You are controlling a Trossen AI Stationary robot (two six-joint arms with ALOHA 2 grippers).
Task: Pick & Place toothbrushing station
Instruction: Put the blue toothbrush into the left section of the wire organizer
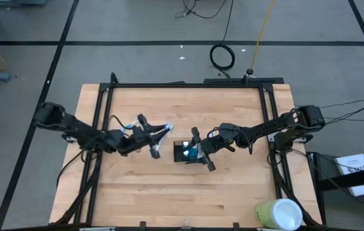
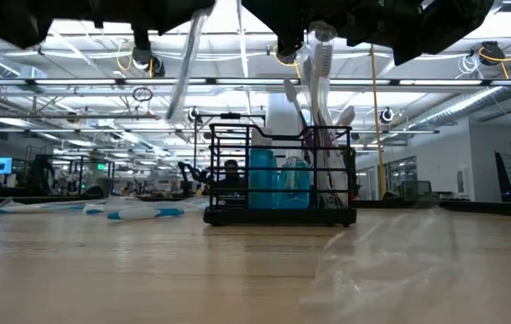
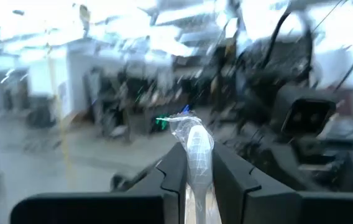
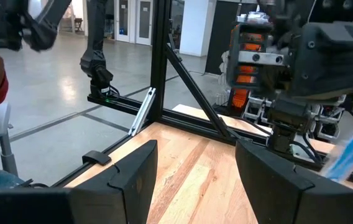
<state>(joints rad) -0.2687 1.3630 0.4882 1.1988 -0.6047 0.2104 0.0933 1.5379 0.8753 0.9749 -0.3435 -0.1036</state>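
Note:
The toothbrushing station (image 1: pixel 183 152), a small black wire-mesh holder, stands on its base at the table's middle. In the low view the station (image 2: pixel 278 175) holds blue containers and upright toothbrushes (image 2: pixel 320 63). My left gripper (image 1: pixel 158 136), left of the station, is shut on a toothbrush in clear wrapping (image 1: pixel 165 130). My right gripper (image 1: pixel 198 151) hovers open and empty over the station's right end; its own view shows its spread fingers (image 4: pixel 195 186) with nothing between them. My left gripper pinches the wrapped toothbrush (image 3: pixel 199 149) between its two fingers, and the wrapped end sticks out past the fingertips. In the low view the toothbrush (image 2: pixel 183 72) hangs slanting below the gripper, clear of the table.
More wrapped toothbrushes (image 2: pixel 129 211) lie on the table left of the station. A clear plastic wrapper (image 2: pixel 390 261) lies near the front. The black metal frame (image 1: pixel 182 85) runs round the table. A green and white cup (image 1: pixel 278 215) shows at the near right corner.

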